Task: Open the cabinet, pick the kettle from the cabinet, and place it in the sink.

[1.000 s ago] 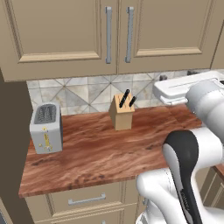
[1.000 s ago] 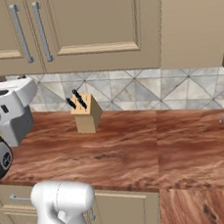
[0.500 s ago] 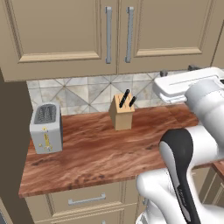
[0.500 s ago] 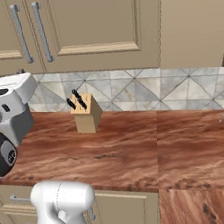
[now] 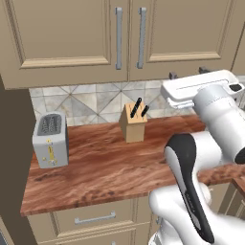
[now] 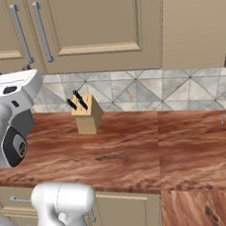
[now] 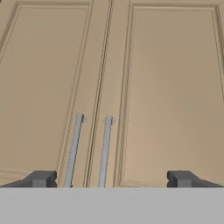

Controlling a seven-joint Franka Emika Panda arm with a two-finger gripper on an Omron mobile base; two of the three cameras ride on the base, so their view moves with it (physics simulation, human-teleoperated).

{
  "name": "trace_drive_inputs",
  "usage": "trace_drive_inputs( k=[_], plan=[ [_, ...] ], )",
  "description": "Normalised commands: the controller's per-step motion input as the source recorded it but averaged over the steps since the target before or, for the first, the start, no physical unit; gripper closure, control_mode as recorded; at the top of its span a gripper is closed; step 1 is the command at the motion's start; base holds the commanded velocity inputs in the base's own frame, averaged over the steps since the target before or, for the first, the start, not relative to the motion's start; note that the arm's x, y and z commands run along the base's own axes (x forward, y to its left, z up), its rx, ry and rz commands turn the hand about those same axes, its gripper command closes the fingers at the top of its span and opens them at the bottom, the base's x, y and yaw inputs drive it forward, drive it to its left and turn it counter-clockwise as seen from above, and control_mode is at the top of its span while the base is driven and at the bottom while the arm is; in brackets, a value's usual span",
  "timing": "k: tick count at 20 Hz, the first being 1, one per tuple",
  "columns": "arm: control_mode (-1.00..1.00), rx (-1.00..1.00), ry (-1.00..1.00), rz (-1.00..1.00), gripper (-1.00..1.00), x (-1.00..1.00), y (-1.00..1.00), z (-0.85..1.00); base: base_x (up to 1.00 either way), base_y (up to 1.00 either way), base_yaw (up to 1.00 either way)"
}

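Jaws spread wide and empty, the tool (image 7: 109,179) faces the cabinet (image 7: 144,87), both doors shut, handles (image 7: 105,151) just ahead. The kettle is presumably inside; opening, picking and sink placement all remain.

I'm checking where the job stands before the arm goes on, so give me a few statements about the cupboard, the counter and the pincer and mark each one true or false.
1. Both doors of the cabinet are shut. True.
2. The pincer is clamped on a door handle. False: its jaws stand wide apart, short of the two grey handles, touching neither.
3. A knife block stands on the counter near the tiled wall. True.
4. The toaster lies tipped on its side. False: it stands upright at the counter's left end in the left base view.
5. The kettle sits out on the counter. False: no kettle is on the counter that shows.
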Motion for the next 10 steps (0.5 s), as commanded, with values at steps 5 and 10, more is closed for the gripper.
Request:
trace_drive_inputs(
  k=[5,10],
  plan=[
    [-1.00,0.00,-0.02,0.00,-1.00,0.27,0.11,0.00,0.00,0.00,0.00],
    [-1.00,0.00,0.00,0.00,-1.00,0.17,0.08,0.00,0.00,0.00,0.00]
  ],
)
